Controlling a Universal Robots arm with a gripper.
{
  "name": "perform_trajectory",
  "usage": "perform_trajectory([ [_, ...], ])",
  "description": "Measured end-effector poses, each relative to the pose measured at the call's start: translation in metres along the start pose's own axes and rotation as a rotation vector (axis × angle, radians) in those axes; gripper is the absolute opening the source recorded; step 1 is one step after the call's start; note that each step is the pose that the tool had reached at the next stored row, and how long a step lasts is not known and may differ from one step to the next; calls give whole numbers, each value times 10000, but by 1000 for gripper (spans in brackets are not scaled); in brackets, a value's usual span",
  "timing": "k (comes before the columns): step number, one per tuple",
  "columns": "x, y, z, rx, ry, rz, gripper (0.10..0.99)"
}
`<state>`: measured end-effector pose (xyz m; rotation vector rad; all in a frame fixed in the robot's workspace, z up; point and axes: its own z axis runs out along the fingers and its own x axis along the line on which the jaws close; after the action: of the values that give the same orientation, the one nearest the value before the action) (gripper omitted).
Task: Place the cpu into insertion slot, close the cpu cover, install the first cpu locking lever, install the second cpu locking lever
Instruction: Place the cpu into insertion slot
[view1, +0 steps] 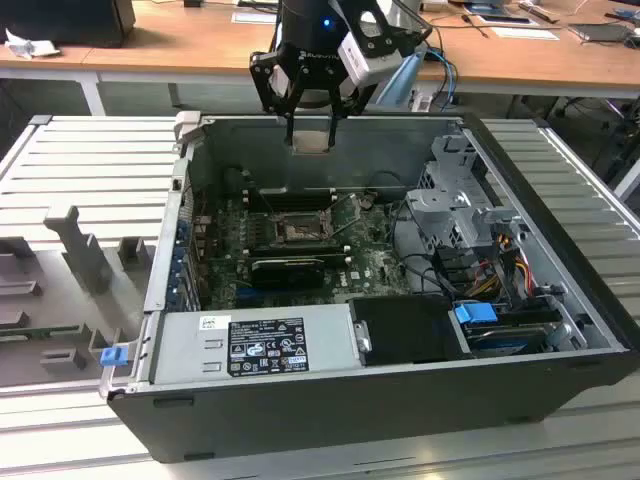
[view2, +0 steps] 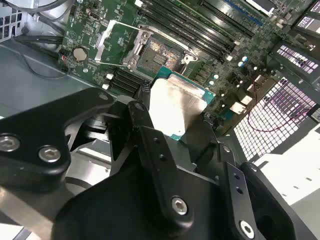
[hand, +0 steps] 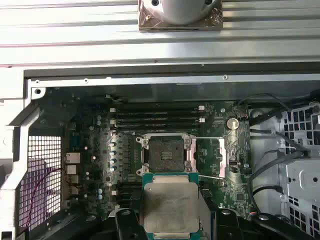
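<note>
Cpu (hand: 171, 207) is hanging clamped in the end effector (view1: 311, 132), above the computer case (view1: 350, 410) whose insertion slot (hand: 166, 152) is lying open.

In the first wrist view the gripper (hand: 169, 224) hides the side edges of the cpu (hand: 169, 200) clamped in it, and the picture's edge cuts off the gripper's body; in the second wrist view that body covers the chip's rear half; beyond the gripper, the pins of the insertion slot (hand: 166, 152) are too fine to tell; above it, the arm (view1: 322, 25) runs off the exterior view.
</note>
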<state>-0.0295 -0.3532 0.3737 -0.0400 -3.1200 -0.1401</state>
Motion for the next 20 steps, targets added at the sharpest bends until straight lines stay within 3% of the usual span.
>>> perform_trajectory([
  [8, 0, 0, 6, -4, -25, 286, 525],
  [16, -1, -2, 23, -4, 8, 345, 525],
  [20, -1, -3, 25, -6, -18, 638, 525],
])
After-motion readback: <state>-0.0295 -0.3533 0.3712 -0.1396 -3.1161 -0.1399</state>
